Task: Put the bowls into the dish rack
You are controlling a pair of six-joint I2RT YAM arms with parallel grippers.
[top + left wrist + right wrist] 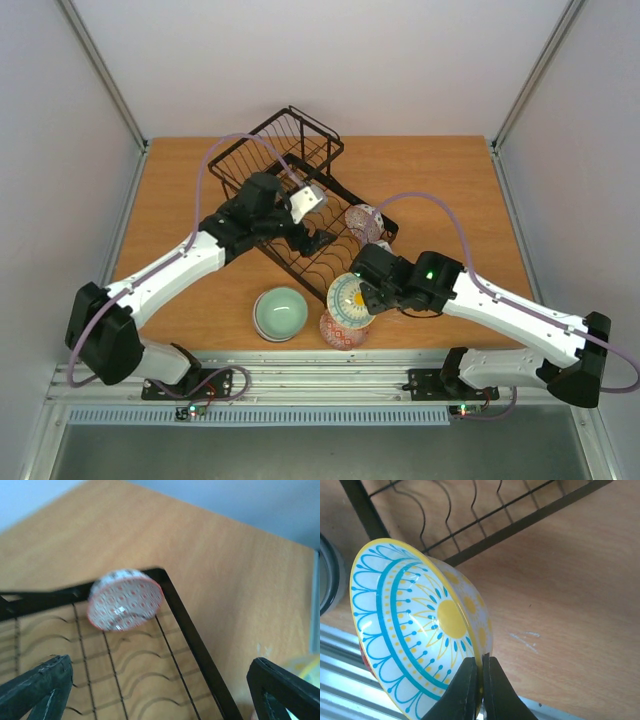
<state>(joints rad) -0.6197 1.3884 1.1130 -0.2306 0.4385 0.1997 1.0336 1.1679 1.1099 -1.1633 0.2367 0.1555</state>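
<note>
The dish rack [316,124] sits skewed across the middle of the tabletop [450,190] in the overhead view. Nothing seems to anchor it, so a bowl pressed against its wires could well shove it. Your left arm [180,265] hangs over the rack's centre, the left jaws spread wide and empty. If you swing the right arm [500,300] in from the lower right, the two may collide. At the rack's right corner a pink-red bowl [364,222] stands on edge against the frame, and a nudge there may roll it out. The mint bowl [280,312] lies on the tabletop at lower centre, clear of trouble. The yellow-centred bowl [350,298] is just off the rack's lower edge, tilted only somewhat. The right jaws are clamped on only a thin bit of its rim, at the bottom of the right wrist view. That small pinch is your weakest point. The glazed rim looks slick, so the bowl may pivot or slip and drop onto the second red-patterned bowl [343,330] just beneath it.
</note>
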